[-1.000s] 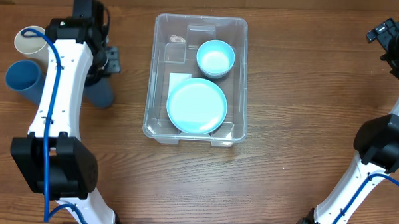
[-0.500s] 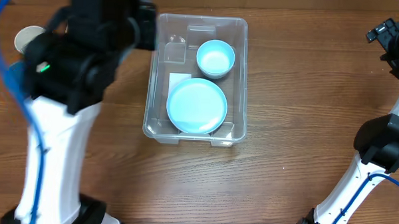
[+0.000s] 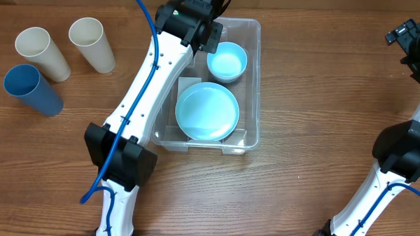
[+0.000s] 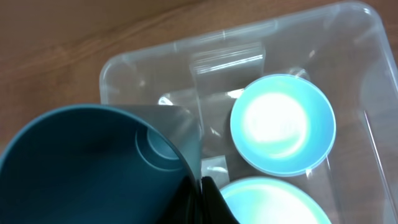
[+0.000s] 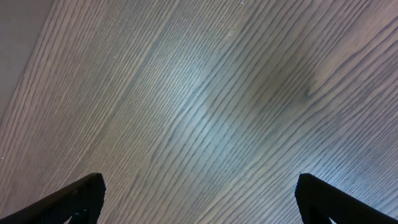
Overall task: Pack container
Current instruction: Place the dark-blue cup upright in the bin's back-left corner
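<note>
Shown only at the left wrist: slate-blue cup clamped in left jaws over the container, bench centre; overhead, hidden by the left arm. Bowl, plate inside. Right jaws spread apart.

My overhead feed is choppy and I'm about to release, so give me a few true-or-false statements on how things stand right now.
1. The left pincer grips a dark cup over the container. True.
2. The container has nothing in it. False: a light blue bowl and a light blue plate already lie inside.
3. Three cups sit on the table to the left of the container. True: two cream cups and one blue cup.
4. The right pincer is shut on a cup. False: its fingers are spread wide over bare wood and hold nothing.
</note>
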`<move>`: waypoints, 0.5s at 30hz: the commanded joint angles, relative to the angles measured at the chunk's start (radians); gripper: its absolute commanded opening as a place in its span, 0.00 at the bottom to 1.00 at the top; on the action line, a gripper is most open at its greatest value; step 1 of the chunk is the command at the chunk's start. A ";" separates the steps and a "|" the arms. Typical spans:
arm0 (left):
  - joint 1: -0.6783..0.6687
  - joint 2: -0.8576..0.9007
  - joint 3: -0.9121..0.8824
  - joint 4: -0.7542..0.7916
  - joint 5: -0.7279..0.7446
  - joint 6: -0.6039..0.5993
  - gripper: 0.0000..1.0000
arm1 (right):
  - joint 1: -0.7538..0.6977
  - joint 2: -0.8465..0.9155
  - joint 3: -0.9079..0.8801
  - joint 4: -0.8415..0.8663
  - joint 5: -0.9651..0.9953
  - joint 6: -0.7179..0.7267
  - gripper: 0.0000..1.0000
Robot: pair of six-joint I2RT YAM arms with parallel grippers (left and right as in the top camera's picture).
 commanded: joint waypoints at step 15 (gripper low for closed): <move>0.023 0.153 0.008 0.116 -0.058 0.023 0.06 | 0.000 -0.047 0.027 0.003 0.002 0.005 1.00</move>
